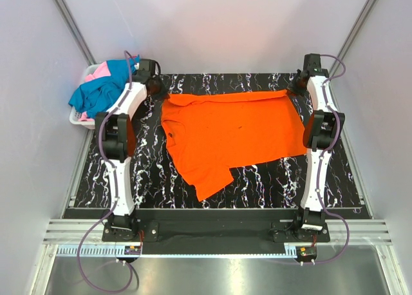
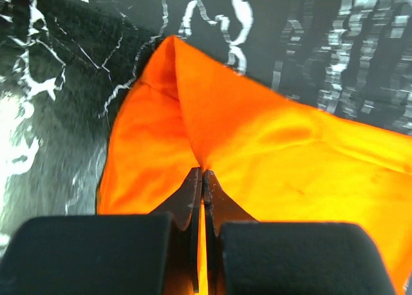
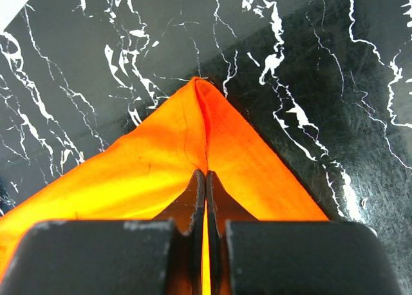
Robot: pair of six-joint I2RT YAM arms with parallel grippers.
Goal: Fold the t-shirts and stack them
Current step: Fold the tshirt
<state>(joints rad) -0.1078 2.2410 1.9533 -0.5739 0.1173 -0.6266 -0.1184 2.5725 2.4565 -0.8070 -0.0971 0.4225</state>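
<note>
two tools, both clamped on the vivid orange cloth t-shirt (image 1: 232, 131): left tool (image 2: 203, 172) pinches its far-left corner, right tool (image 3: 205, 174) its far-right one. shirt lies spread on black white-veined table (image 1: 270, 179); teal-blue & pink shirts (image 1: 103, 89) heaped in white slatted plastic basket (image 1: 77, 119), far left.

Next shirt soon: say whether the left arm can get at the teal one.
Probably not yet: the left pincer is shut on the orange t-shirt; the teal t-shirt lies close beside it.

Soft matt cloth on the orange t-shirt (image 1: 232, 131); likewise on the teal and pink t-shirts (image 1: 102, 93) far left. Smooth, glossy marble-print finish on the table top (image 1: 270, 179). White plastic on the basket (image 1: 77, 118), bare metal on the near rail (image 1: 360, 232).
</note>
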